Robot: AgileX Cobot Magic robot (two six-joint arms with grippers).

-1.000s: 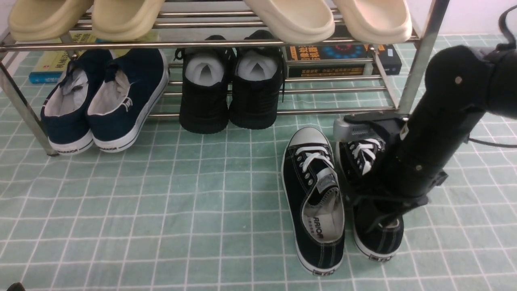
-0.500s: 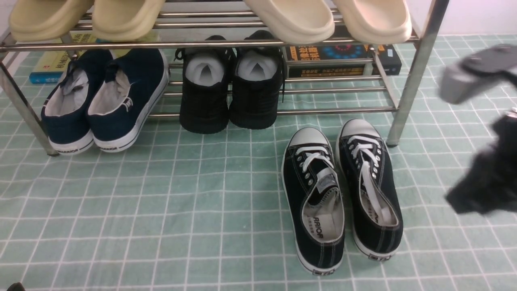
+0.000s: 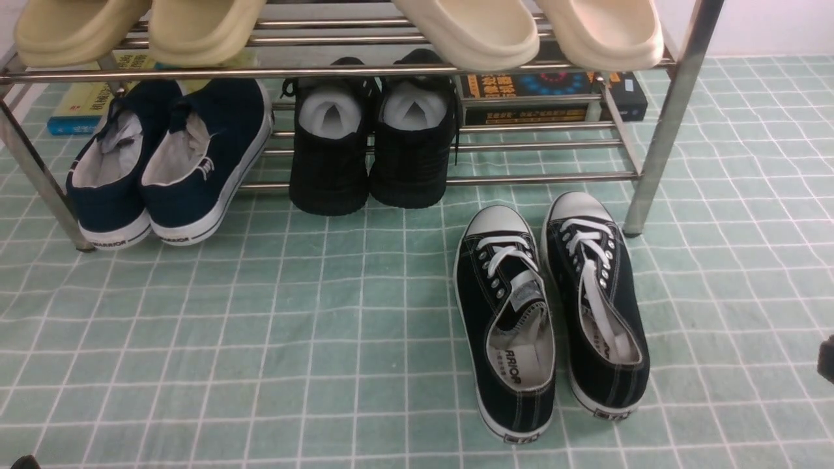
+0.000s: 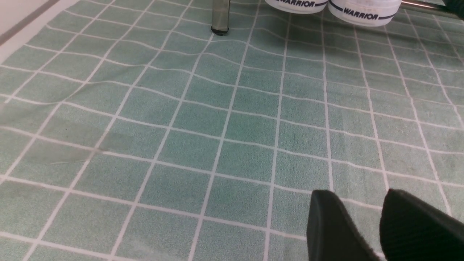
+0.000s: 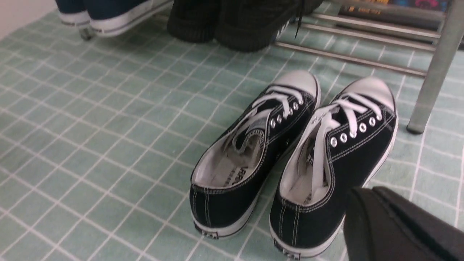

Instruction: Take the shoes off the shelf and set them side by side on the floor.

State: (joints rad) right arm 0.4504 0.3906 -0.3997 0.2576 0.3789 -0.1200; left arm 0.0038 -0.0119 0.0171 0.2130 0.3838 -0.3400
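Observation:
Two black canvas shoes with white laces, one [image 3: 505, 326] next to the other [image 3: 596, 306], stand side by side on the green gridded floor [image 3: 260, 326], toes toward the silver shelf [image 3: 658, 130]. The right wrist view shows the same pair, one shoe [image 5: 250, 156] beside the other [image 5: 337, 163]. My right gripper [image 5: 369, 192] hangs high above the floor, out to the right, off the shoe, shut and holding nothing. Only a dark sliver of that arm [image 3: 827, 358] shows at the front view's right edge. My left gripper [image 4: 358, 192] hovers open over bare floor [image 4: 217, 127], far from the pair.
Navy slip-ons [image 3: 169, 156] and black shoes stuffed with white paper [image 3: 371, 143] sit on the shelf's lower tier. Beige slippers [image 3: 469, 29] rest on top, with books [image 3: 554, 91] behind. The navy heels [image 4: 362, 9] and a shelf leg [image 4: 220, 18] show in the left wrist view.
My right gripper let go of the right shoe, closed, and pulled away to the right, almost out of the front view. Both shoes stay put on the floor.

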